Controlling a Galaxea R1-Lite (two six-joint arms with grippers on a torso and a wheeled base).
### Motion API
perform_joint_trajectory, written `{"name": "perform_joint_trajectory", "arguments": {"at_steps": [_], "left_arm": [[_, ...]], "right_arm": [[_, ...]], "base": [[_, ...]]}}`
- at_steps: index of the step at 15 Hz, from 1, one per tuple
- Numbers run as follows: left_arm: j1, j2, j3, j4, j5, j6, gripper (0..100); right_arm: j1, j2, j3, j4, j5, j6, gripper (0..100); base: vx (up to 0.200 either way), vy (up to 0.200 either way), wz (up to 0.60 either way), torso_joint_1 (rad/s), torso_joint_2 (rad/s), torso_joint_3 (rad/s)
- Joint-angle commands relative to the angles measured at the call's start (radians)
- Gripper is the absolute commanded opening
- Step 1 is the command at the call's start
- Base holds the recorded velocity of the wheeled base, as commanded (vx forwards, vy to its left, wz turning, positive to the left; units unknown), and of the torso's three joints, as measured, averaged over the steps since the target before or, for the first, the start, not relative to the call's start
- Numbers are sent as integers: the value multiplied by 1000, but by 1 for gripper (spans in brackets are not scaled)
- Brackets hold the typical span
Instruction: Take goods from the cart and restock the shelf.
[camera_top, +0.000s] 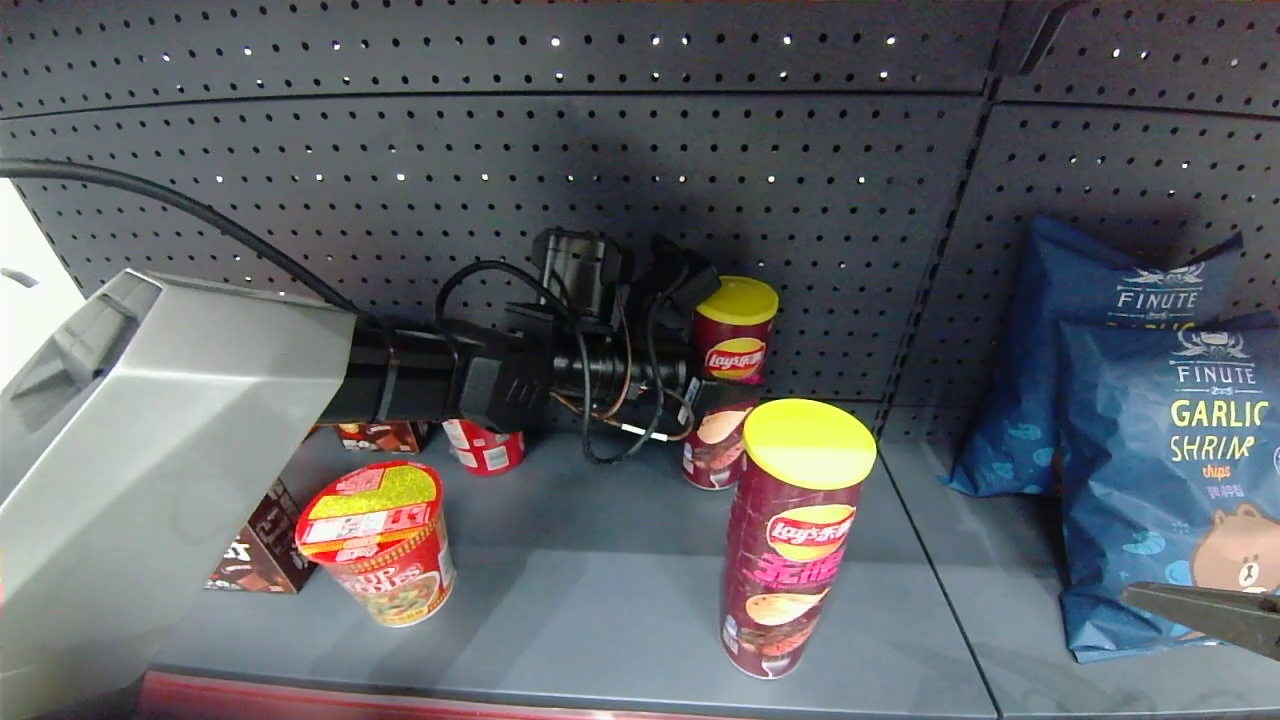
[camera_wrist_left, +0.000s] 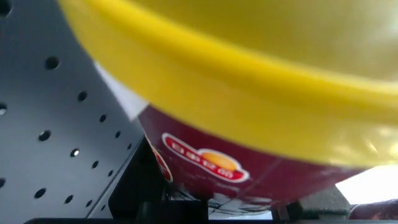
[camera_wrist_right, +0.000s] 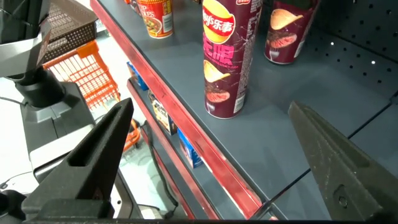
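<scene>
The left arm (camera_top: 450, 375) and its cables (camera_top: 610, 400) hide the middle of the rear can (camera_top: 737, 335), much of the left gripper (camera_top: 690, 375), and parts of a red cup (camera_top: 485, 450) and boxes (camera_top: 265, 545). In the left wrist view the can's lid (camera_wrist_left: 249, 81) is blurred and cropped. The bags (camera_top: 1165, 450) and a finger (camera_top: 1200, 605) of the right gripper (camera_wrist_right: 210, 106) run off the head view's right edge.

Dark perforated back panel (camera_top: 700, 150) across the upper frame, pinpoints of light glinting through some holes. Slotted upright (camera_top: 940, 250) right of centre, dividing two bays. Grey shelf (camera_top: 600, 580) below, red edge strip (camera_top: 350, 698) along the bottom. Bright white gap (camera_top: 20, 280) at far left.
</scene>
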Motion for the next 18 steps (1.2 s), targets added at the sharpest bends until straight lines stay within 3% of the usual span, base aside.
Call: {"name": "perform_joint_trajectory", "arguments": {"at_steps": [1,9,14,18], "left_arm": [[-2,2,2,-1,0,0,100],[-5,-27,28,1,1,2,100],[39,-175,222,-41,4,9,100],[87,-295,308,-47,4,9,100]], "right_arm": [[0,0,2,-1,0,0,100],[0,5,5,2,0,0,100],[-1,46,2,1,0,1,100],[0,74,26,1,0,13,100]], "base": [[0,0,0,0,0,0],[0,0,0,0,0,0],[0,0,0,0,0,0],[0,0,0,0,0,0]]}}
